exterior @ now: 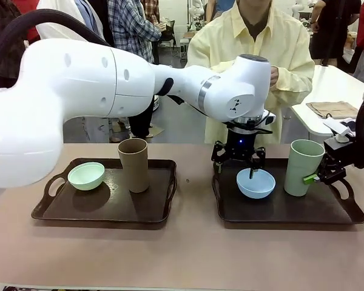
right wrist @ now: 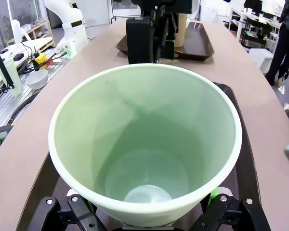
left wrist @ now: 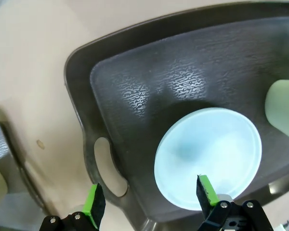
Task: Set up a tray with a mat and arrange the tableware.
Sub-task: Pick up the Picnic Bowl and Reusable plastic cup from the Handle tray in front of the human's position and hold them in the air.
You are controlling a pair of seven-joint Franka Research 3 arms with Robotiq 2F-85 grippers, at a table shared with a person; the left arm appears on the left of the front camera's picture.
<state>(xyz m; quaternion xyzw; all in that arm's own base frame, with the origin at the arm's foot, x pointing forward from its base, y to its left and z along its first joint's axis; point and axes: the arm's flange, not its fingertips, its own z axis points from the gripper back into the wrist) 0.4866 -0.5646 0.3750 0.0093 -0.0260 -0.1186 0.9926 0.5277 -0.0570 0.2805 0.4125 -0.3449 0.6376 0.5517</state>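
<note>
My left arm reaches across to the right-hand tray. Its gripper hangs open over the light blue bowl. In the left wrist view the bowl has its rim between the open gripper: one finger inside, the other near the tray handle. My right gripper is open at the side of the pale green tumbler. Seen from the right wrist, the tumbler stands between the fingers, upright on the tray. A mint green bowl and a brown tumbler sit on the left tray. The mat is out of view.
A person in a pale yellow shirt stands at the far side of the table. Bare tabletop runs along the near edge and between the two trays. Another table with a folded brown cloth is at the back right.
</note>
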